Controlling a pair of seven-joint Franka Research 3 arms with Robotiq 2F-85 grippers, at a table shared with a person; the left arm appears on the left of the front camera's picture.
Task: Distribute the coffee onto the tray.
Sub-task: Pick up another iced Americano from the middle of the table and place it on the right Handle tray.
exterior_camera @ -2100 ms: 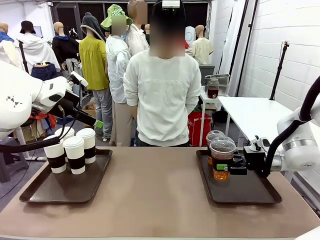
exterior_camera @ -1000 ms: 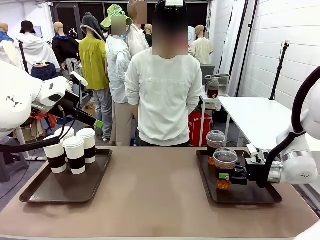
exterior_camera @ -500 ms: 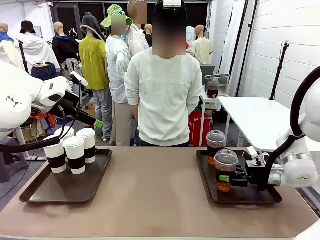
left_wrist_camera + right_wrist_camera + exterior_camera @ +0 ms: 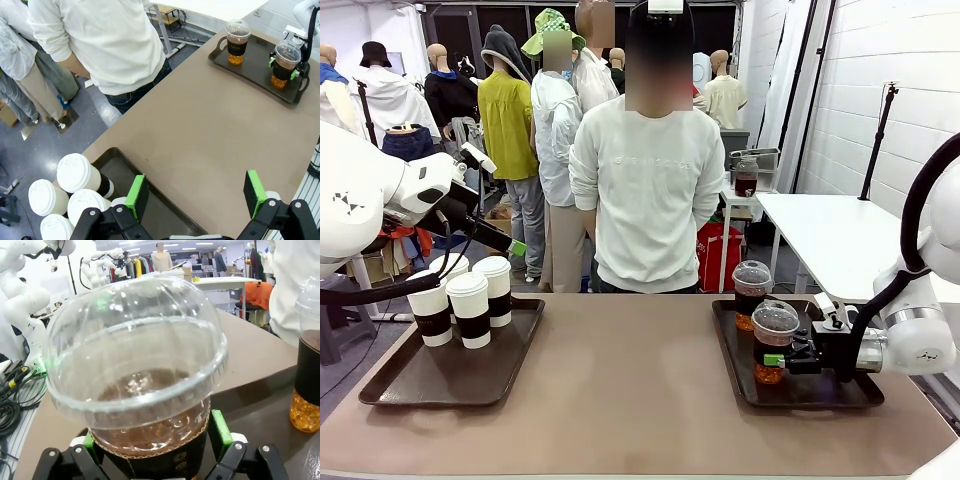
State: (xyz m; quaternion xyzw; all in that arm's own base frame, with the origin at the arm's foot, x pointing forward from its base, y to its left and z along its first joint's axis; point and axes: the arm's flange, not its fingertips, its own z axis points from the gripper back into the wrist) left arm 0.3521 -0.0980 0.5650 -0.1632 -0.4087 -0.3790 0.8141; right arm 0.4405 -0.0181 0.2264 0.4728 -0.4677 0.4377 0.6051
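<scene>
The near dome-lidded cup (image 4: 774, 343) of dark drink stands on the right tray (image 4: 800, 392), in its near left part, and the second dome-lidded cup (image 4: 752, 293) stands behind it at the far left corner of the same tray, apart from it. The right gripper (image 4: 782, 357) is around the near cup at the height of its dark sleeve; in the right wrist view the green pads (image 4: 218, 428) are at both sides of the cup, but whether they press it or have let it go I cannot tell. If the jaws are not free of the sleeve when the arm pulls back, the cup may be dragged or tipped, and the drink could spill on the right tray. Far to the left of this tray, four white paper cups (image 4: 470, 296) with brown sleeves stand together at the far end of the left tray (image 4: 390, 385). The left gripper (image 4: 195, 190) hangs high above that side with its jaws wide apart and holding nothing. The left wrist view shows both trays from above and the gap between the two clear cups; the right wrist view shows closely the dome lid and the liquid inside.
</scene>
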